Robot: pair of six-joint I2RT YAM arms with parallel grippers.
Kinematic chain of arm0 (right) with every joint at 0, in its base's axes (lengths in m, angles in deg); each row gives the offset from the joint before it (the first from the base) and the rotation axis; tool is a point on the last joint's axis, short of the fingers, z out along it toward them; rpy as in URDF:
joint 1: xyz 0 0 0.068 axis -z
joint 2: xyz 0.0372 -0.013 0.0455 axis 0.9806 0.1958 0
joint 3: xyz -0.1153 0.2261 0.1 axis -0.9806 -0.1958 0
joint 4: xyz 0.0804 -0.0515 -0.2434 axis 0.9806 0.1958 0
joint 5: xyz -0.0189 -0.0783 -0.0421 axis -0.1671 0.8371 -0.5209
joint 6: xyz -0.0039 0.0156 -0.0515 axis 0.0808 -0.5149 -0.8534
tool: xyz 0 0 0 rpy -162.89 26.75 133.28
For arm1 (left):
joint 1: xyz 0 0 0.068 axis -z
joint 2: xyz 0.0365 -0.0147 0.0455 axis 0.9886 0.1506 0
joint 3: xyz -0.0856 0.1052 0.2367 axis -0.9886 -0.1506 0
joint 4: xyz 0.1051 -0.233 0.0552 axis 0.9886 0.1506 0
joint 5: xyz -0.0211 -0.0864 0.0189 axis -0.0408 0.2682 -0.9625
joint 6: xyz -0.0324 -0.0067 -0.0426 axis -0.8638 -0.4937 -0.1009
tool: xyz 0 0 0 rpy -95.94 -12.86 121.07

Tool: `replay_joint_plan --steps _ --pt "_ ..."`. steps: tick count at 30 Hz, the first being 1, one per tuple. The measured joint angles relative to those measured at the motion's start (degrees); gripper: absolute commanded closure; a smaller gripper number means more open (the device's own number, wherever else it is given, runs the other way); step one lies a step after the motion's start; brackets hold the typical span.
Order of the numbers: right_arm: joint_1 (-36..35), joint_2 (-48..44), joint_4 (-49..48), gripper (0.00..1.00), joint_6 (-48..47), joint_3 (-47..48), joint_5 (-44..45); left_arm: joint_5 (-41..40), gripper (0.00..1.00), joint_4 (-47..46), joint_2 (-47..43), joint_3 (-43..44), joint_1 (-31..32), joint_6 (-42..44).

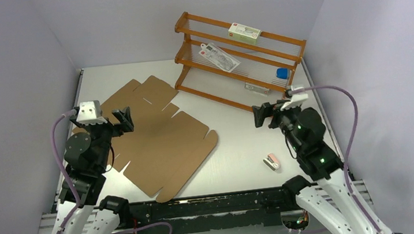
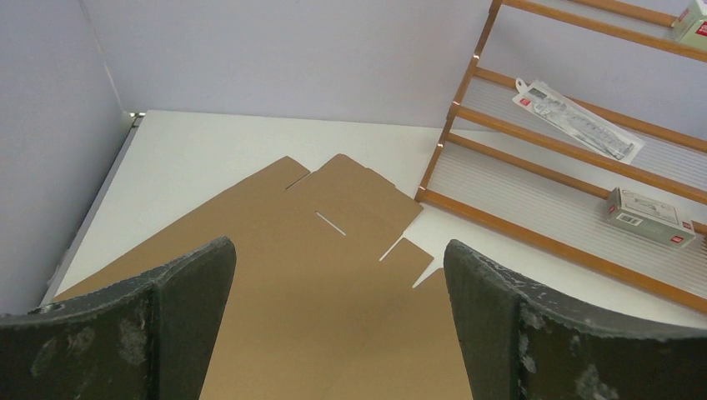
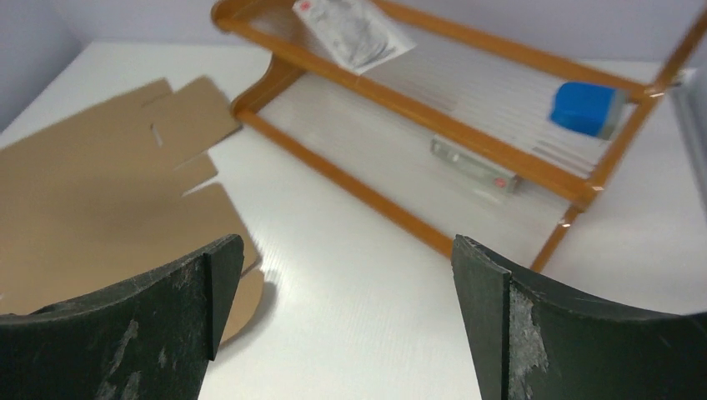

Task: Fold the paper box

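Paper box lying flat, unfolded, by table's left edge. You are hovering left claw, right claw released, empty. Next: lifting flap along crease.

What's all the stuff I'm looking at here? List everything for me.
paper box: one, brown, flat on the table's left half
rack: one, orange, far right
carton: one, white-green, rack's top shelf
packet: one, clear, printed, middle shelf
blue item: one, rack's right end
grey item: one, lowest shelf
pink-white item: one, on the table near the right arm
table: one, white
left gripper: black, open, over the box
right gripper: black, open, over the table
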Motion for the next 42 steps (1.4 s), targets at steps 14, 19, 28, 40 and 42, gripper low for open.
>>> replay_joint_plan --steps 14,19,28,40,42 --pt "-3.3 35.8 -8.9 0.00 3.7 1.6 -16.1 1.4 0.00 0.0 -0.6 0.0 0.0 -0.5" --pt "-4.6 48.8 -14.9 0.00 5.9 2.0 -17.4 1.6 0.00 0.0 -0.8 0.0 0.0 -0.6" --pt "-4.6 65.3 -22.9 0.00 12.7 7.3 -9.5 2.2 0.00 0.0 -0.6 0.0 0.0 -0.7" --pt "-2.4 76.3 -25.5 0.00 17.4 15.7 5.7 2.3 0.00 0.0 -0.5 0.0 0.0 -0.7" --pt "-0.8 78.0 -25.6 0.00 18.0 17.4 6.4 2.3 0.00 0.0 -0.5 0.0 0.0 -0.7"
